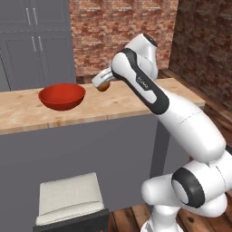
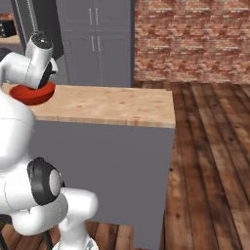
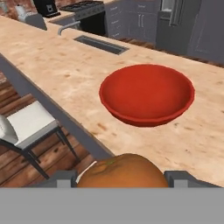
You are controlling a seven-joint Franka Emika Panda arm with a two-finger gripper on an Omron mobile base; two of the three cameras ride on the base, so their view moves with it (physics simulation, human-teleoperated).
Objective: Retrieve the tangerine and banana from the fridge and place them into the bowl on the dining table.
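Your pincer grips the small round orange tangerine above the light wooden surface, just beside the glossy red bowl, not over it

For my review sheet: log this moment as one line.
end effector: shut on tangerine | position: over dining table, short of bowl | bowl: empty | banana: not placed

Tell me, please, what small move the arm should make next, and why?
Probably carry the tangerine forward over the bowl before releasing: the claw grips the fruit short of the rim, above bare dining table, and the bowl looks empty.
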